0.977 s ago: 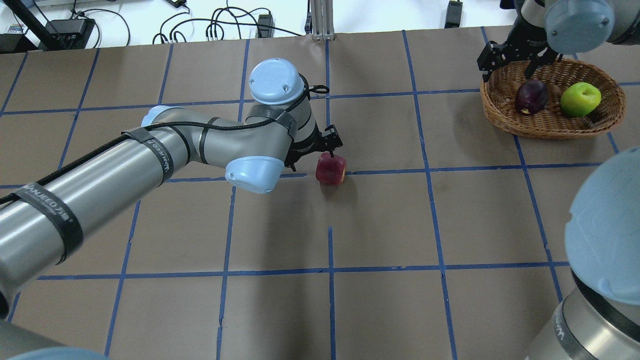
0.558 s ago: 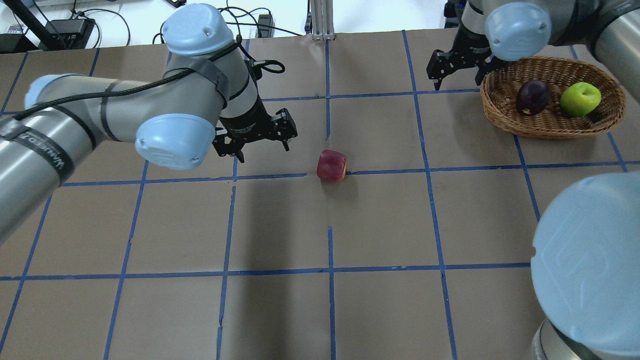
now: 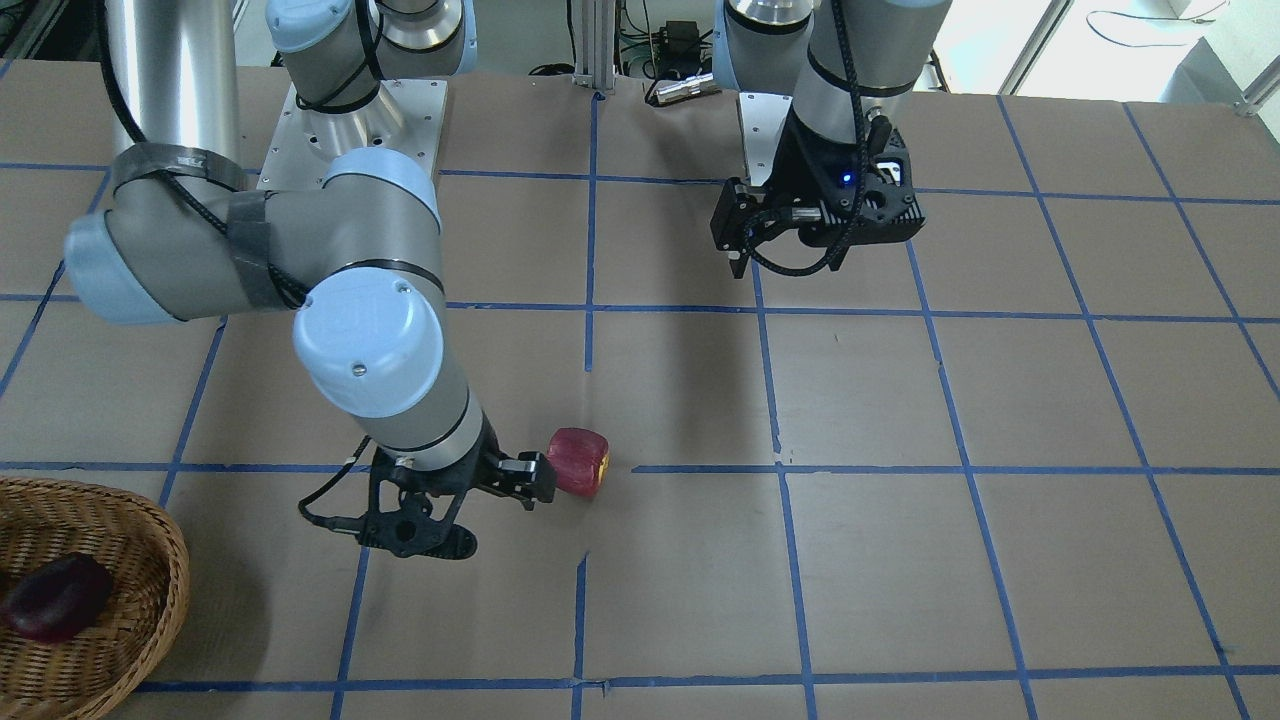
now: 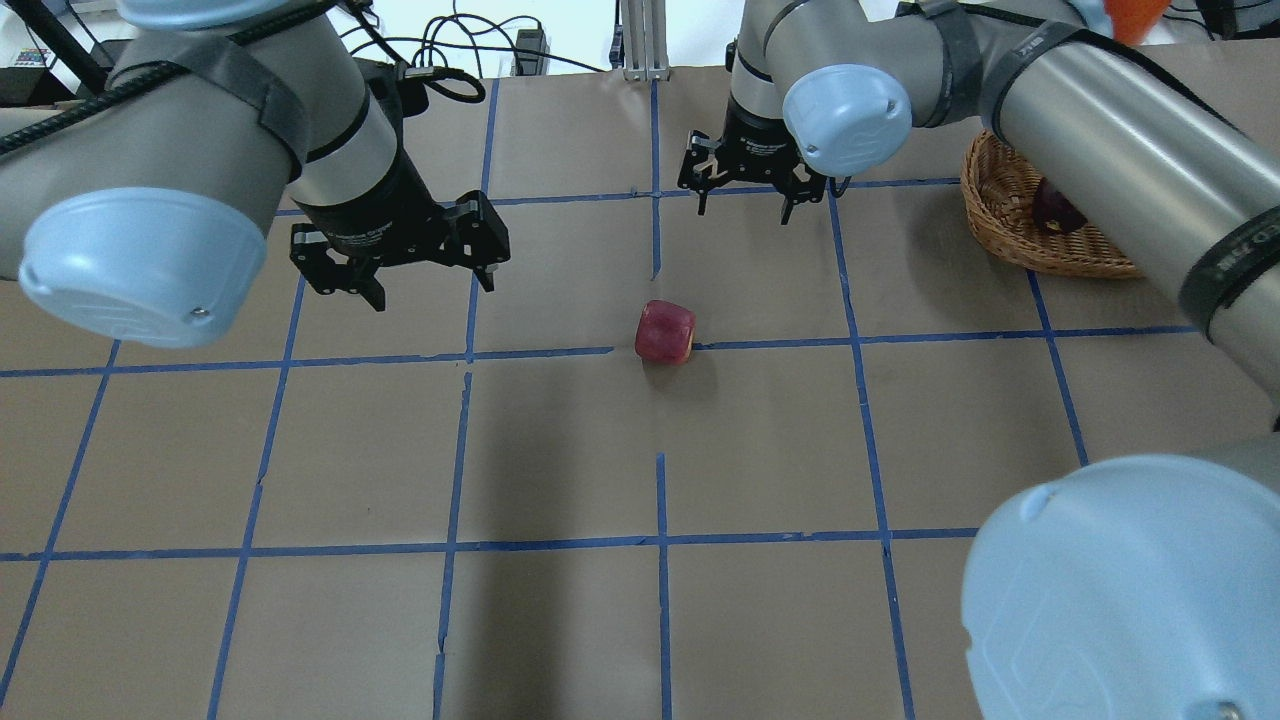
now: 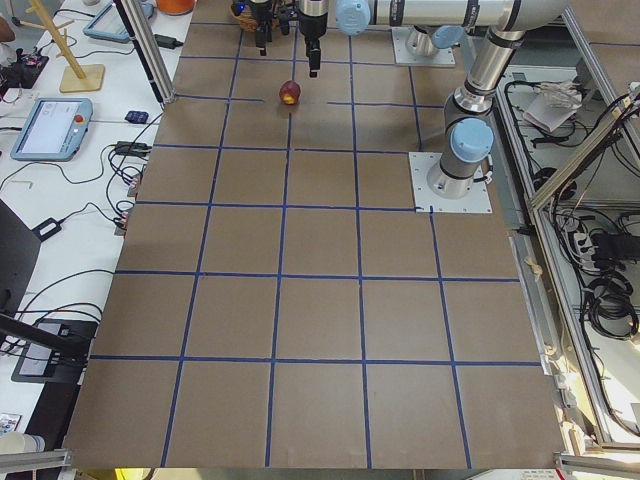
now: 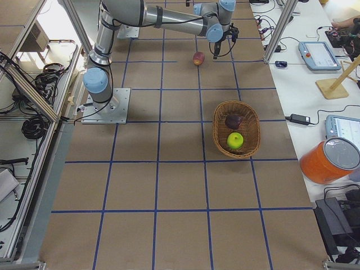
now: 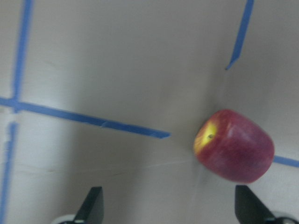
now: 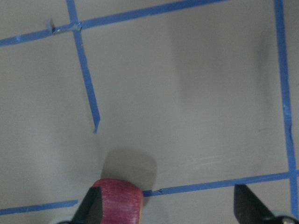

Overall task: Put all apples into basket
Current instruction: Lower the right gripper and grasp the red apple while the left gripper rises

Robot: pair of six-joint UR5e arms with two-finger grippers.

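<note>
**Centring on the red apple [image 4: 665,332] before the grasp**

Two of three fruits lie in the basket [image 6: 249,147]: the dark purple, eggplant-like one and the green apple [image 6: 235,139]. In the overhead view, the basket sits at the upper right edge, half hidden by the right arm. The red one lies on the table at the centre of that view, touching a horizontal line of blue tape [image 4: 770,343].

The right gripper [image 4: 743,205] hangs above the table at upper centre, jaws spread and empty. The left gripper [image 4: 428,280] hangs at upper left, likewise spread and empty. The right arm, on the basket's side, looks the likelier one to make the pick.

In its wrist view, the apple peeks in at the bottom edge, between the two fingers but much nearer one. So the gripper should probably shift until the fruit is centred in the gap, then descend straight and close across the widest part.

The apple is smooth and waxy and rather blocky. It lies on its side with the yellow patch around the stem hollow facing sideways. A glancing finger would likely roll it across the matt brown paper [image 4: 560,450], which offers little to stop it. The basket is shallow woven wicker with a thick braided rim, so the apple should clear that rim before release.
</note>
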